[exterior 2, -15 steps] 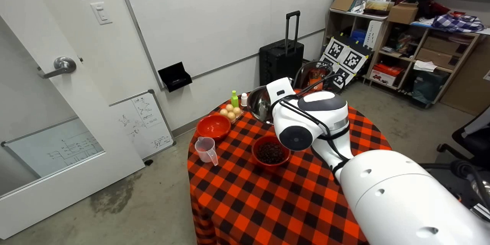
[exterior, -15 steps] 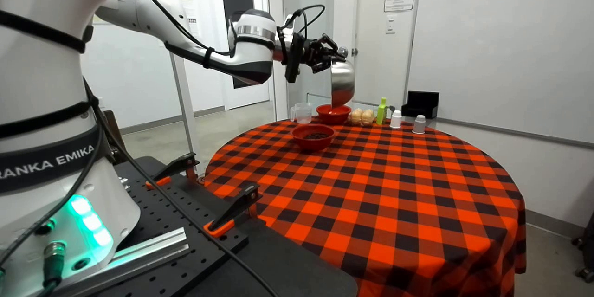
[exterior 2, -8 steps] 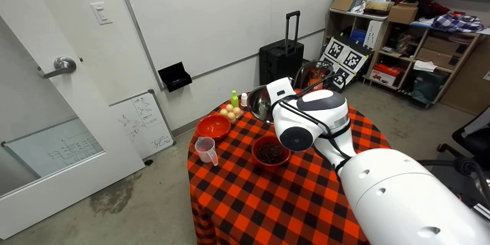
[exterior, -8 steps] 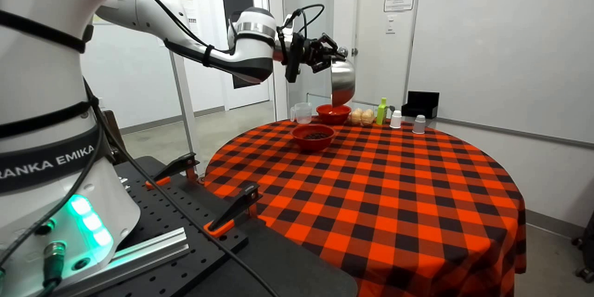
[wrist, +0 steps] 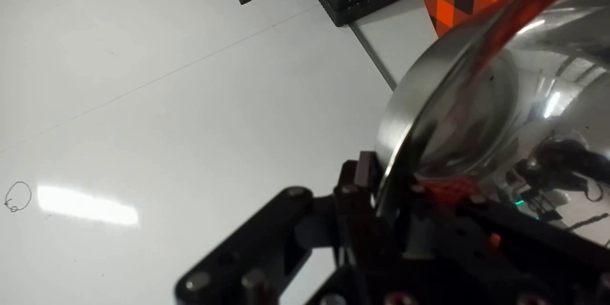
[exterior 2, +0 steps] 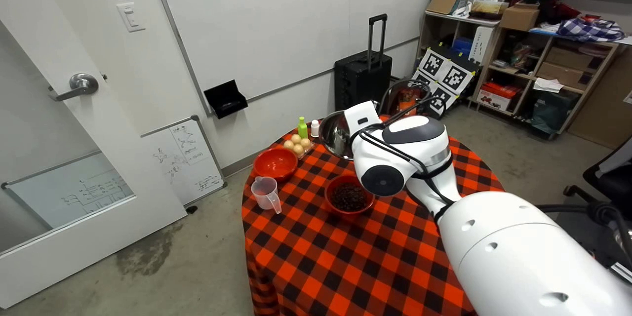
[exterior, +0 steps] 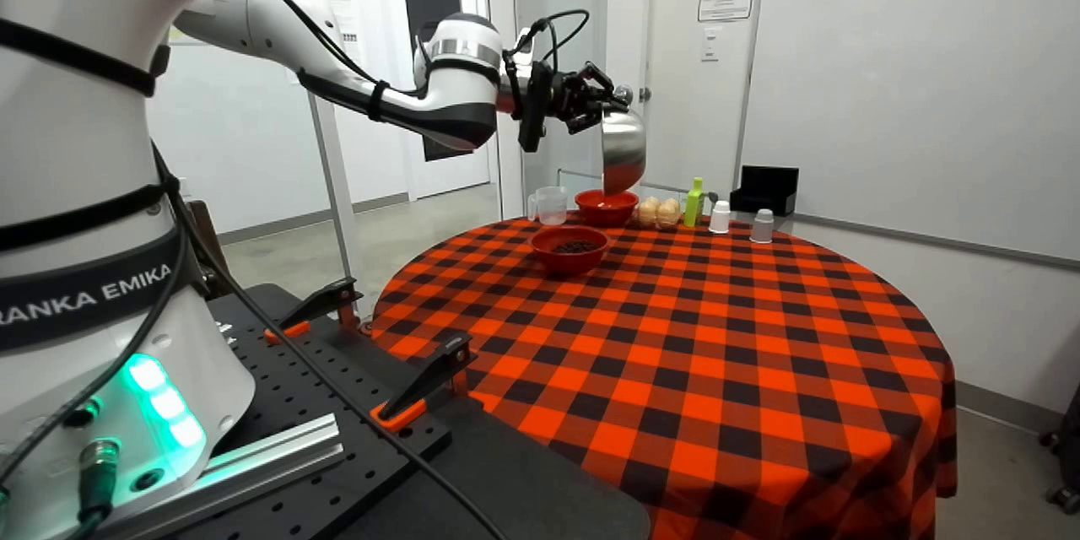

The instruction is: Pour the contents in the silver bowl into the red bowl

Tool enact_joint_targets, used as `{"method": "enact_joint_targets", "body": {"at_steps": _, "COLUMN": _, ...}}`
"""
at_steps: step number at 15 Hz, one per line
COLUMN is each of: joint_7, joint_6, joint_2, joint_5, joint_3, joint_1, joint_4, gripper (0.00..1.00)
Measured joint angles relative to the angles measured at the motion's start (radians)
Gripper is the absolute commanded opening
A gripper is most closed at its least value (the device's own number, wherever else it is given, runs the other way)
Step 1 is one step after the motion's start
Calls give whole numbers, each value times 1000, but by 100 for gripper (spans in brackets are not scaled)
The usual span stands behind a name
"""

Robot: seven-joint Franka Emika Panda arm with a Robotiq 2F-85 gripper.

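My claw is clamped on the silver bowl, rim pinched at its top edge. It's in the air, upper middle of the frame in an exterior view, rim about vertical, mouth facing the arm. The red bowl with dark pieces in it sits on the bench, lower and slightly left in that same frame; I take it as the target. A second red bowl is farther up and left in an exterior view.

Wrist view, right side: inside of the silver bowl looks nearly bare, just a couple of dark specks, maybe leftovers. I call the pour almost done. To finish well I want the low lip over the red bowl; can't tell from here whether it's straight above. Then a touch more tilt, a small slow shake, no jerks: one rim pinch on something this wide could twist. Once the inside reads clean, I level it before moving off.
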Motion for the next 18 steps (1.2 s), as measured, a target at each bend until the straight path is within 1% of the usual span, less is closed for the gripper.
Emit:
{"method": "enact_joint_targets", "body": {"at_steps": 13, "joint_7": 48, "joint_6": -48, "joint_2": -1, "joint_5": -30, "joint_3": 0, "joint_1": -6, "joint_4": 1, "gripper": 1}}
{"method": "enact_joint_targets", "body": {"at_steps": 18, "joint_7": -91, "joint_6": -61, "joint_2": -17, "joint_5": 178, "joint_3": 37, "joint_1": -39, "joint_4": 7, "gripper": 1}}
